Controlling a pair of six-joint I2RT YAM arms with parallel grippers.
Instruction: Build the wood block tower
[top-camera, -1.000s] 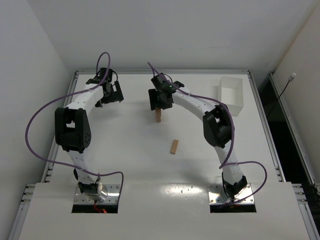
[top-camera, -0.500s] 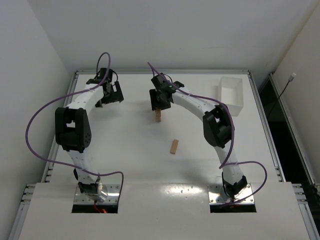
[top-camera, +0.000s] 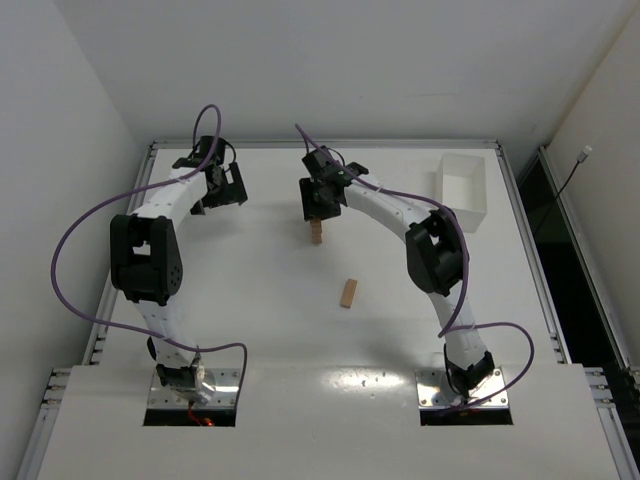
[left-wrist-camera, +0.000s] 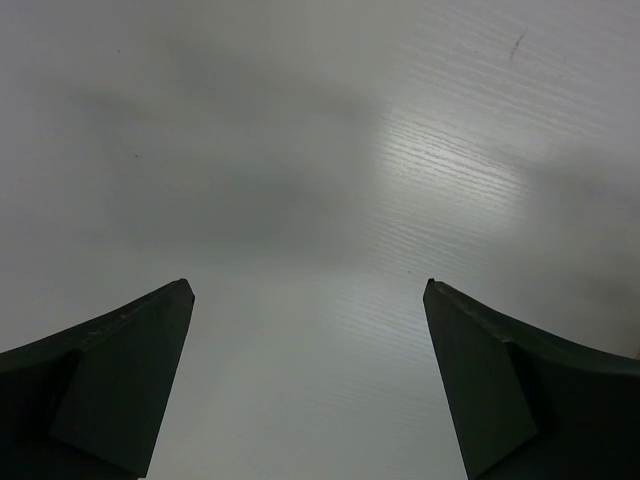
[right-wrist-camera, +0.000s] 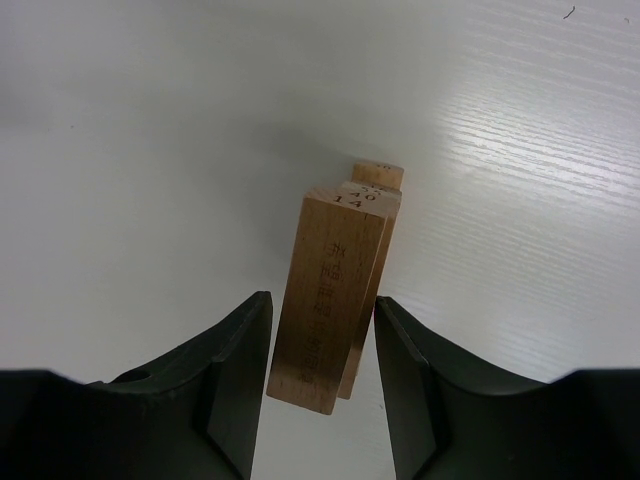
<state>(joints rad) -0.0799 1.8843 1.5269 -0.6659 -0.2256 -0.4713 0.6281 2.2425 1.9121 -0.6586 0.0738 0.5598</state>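
Observation:
The tower is a short stack of tan wood blocks at the table's far middle. In the right wrist view its top block lies between my fingers, and lower blocks peek out beyond it. My right gripper hangs right over the tower. Its jaws straddle the top block and are closed snug against it. One loose wood block lies flat nearer the bases. My left gripper is open and empty over bare table at the far left.
A white rectangular tray stands at the far right. The white table has raised rails along its left, right and far edges. Purple cables loop over both arms.
My right gripper has closed on the tower's top block. The left arm and the loose block have not moved.

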